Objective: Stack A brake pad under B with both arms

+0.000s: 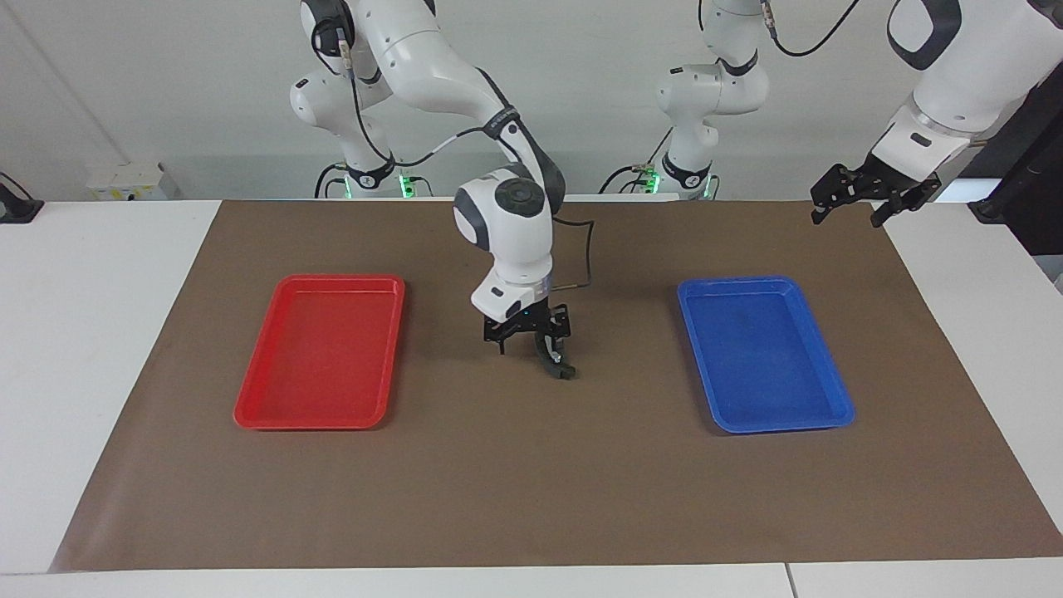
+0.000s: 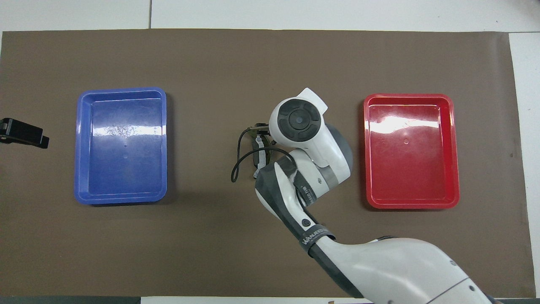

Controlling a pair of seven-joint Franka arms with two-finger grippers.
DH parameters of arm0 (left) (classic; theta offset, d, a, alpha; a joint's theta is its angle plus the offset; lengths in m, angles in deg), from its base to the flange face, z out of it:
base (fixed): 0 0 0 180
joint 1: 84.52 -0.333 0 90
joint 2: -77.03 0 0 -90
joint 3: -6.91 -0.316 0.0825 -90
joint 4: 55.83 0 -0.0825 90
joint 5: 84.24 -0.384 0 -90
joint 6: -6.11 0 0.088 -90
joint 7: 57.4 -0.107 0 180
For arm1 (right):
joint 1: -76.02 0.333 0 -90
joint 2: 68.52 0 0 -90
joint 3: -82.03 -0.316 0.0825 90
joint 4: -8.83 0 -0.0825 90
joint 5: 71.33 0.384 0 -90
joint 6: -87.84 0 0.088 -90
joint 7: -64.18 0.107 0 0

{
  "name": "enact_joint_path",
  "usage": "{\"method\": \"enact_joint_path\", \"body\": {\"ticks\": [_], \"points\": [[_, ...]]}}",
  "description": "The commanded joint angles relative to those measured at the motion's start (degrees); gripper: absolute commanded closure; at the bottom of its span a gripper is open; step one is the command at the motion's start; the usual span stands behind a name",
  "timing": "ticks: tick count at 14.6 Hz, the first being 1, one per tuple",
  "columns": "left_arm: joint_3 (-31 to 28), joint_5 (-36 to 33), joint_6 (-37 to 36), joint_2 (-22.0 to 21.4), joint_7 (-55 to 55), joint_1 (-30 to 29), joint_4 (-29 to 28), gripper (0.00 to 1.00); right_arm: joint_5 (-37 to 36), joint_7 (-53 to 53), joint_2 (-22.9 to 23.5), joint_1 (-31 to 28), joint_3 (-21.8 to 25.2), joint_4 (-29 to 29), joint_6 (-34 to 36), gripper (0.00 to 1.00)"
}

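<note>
**Right gripper low over a dark curved pad at mid-mat**

In the facing view, the right gripper (image 1: 529, 332) is seen low over the brown mat (image 1: 548, 473), between the red plastic tray (image 1: 257, 415) and the blue plastic tray (image 1: 839, 411). A dark, curved brake pad (image 1: 555, 363) is at the open fingers, its lower end at the mat. Which of the two pads it is cannot be told. The left gripper (image 1: 859, 203) is held raised, spread, over the mat's edge at the left arm's end, waiting.

In the overhead view, the pad (image 2: 258, 153) is mostly in view beside the right arm's wrist. Only the left gripper's tip (image 2: 25, 134) is shown, beside the blue tray (image 2: 80, 147).
</note>
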Motion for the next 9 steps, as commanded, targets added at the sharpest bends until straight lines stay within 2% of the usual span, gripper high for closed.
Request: {"method": "enact_joint_path", "body": {"ticks": [1,5,7,9], "points": [[0.5,-0.3,0.9,-1.8,-0.3,-0.5,-2.0,0.01,-0.9,-3.1,-7.8,-6.6,-0.6,2.2,7.4,0.00],[0.5,-0.3,0.9,-1.8,-0.3,-0.5,-2.0,0.01,-0.9,-13.7,-16.8,-13.9,-0.6,9.4,15.5,0.00],[0.4,-0.3,0.9,-1.8,-0.3,-0.5,-2.0,0.01,-1.0,-18.6,-19.1,-18.4,-0.6,9.7,20.5,0.00],[0.5,-0.3,0.9,-1.8,-0.3,-0.5,-2.0,0.01,-1.0,-21.1,-20.5,-22.5,-0.6,9.7,22.0,0.00]]}}
